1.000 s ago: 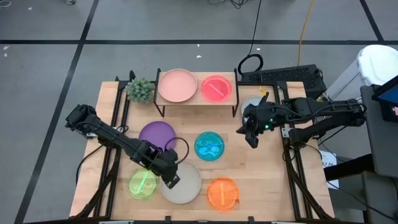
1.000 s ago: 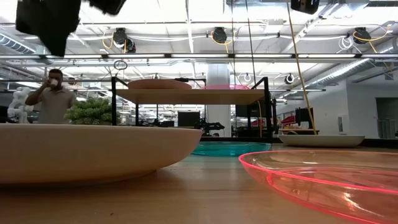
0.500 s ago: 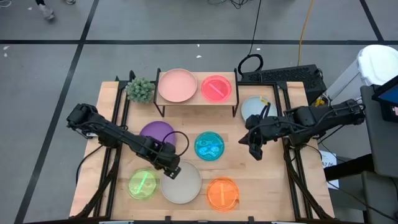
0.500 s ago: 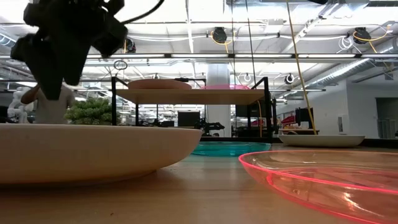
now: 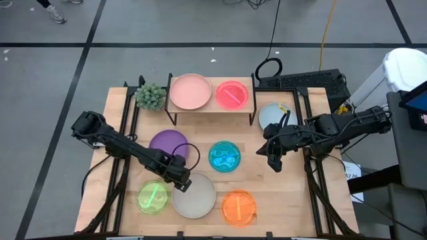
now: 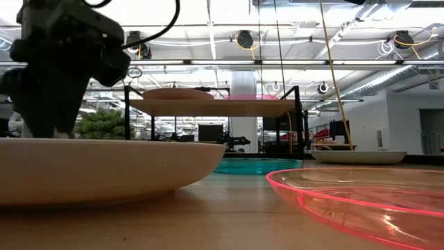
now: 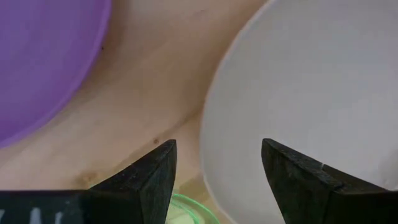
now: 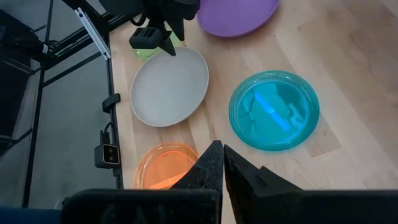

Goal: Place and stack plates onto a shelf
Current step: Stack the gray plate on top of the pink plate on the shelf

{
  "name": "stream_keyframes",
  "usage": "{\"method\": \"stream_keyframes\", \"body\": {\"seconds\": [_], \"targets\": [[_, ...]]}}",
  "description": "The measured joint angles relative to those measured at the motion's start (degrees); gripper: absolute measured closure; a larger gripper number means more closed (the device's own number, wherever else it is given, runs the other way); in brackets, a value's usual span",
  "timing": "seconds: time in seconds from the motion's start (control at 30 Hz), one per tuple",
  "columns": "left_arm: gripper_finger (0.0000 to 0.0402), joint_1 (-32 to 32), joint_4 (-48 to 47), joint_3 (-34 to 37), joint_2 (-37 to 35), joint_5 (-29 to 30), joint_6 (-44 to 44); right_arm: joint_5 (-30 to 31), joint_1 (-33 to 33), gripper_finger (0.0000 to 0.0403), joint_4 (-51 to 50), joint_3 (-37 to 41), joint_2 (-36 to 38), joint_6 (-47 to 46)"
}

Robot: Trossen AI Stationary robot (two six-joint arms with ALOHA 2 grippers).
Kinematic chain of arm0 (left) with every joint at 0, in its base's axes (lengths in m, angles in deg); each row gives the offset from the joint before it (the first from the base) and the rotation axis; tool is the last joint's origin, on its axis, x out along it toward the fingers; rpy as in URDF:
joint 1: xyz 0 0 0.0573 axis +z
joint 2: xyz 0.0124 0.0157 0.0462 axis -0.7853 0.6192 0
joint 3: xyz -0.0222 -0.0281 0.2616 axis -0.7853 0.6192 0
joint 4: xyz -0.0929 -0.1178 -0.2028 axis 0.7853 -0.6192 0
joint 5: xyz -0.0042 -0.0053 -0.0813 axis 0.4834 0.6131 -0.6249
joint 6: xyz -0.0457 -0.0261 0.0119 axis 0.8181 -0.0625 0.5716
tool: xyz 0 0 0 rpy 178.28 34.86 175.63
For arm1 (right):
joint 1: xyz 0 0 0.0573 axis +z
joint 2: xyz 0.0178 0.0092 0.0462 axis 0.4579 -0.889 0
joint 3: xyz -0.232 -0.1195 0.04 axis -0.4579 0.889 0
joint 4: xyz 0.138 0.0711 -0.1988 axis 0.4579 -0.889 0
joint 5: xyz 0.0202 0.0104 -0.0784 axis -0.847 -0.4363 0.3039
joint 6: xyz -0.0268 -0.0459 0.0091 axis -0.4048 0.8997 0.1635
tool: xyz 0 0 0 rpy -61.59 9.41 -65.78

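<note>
Cream plate — left tool now lower, nearer.

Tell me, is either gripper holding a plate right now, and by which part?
Nothing is held. The left gripper is open, straddling the cream-white plate's rim; the right gripper is shut on nothing.

Pale pink plate, hot pink plate on shelf; six plates flat on tabletop.

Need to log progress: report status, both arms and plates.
Left gripper open over rim of round cream-white plate. Right gripper shut, empty, beside translucent blue plate. Low light-wood shelf holds two plates. Nothing blocking.
</note>
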Motion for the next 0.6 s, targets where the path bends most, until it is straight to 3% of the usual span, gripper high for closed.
{"method": "stream_keyframes", "body": {"seconds": [0.6], "targets": [[0.0281, 0.0, 2.8, 2.7, 0.0, 1.0, -1.5, 0.0, 1.5, 0.0403, -0.9, 0.0, 0.0, -1.1]]}}
